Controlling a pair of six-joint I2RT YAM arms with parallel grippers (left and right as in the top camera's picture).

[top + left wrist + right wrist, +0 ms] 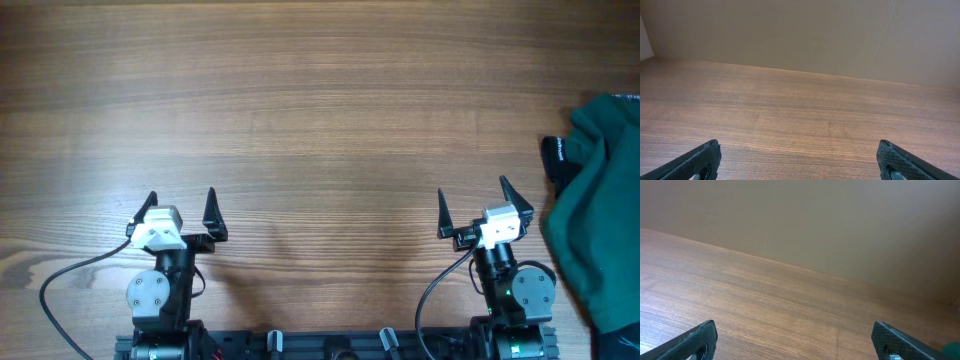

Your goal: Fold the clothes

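The clothes [600, 215], a dark green garment, lie bunched at the table's right edge in the overhead view, partly cut off by the frame. A sliver of green [954, 347] shows at the right wrist view's lower right corner. My right gripper [472, 205] stands open just left of the garment, apart from it, with nothing between its fingers. My left gripper [181, 207] is open too, far to the left near the front edge, over bare wood. In the wrist views the left gripper [799, 162] and the right gripper [795, 340] have jaws spread wide.
A black cloth [556, 158] peeks out under the green garment's left side. A beige wall [800, 35] rises behind the wooden table [300, 120]. Cables [70, 275] trail from the grippers toward the front edge.
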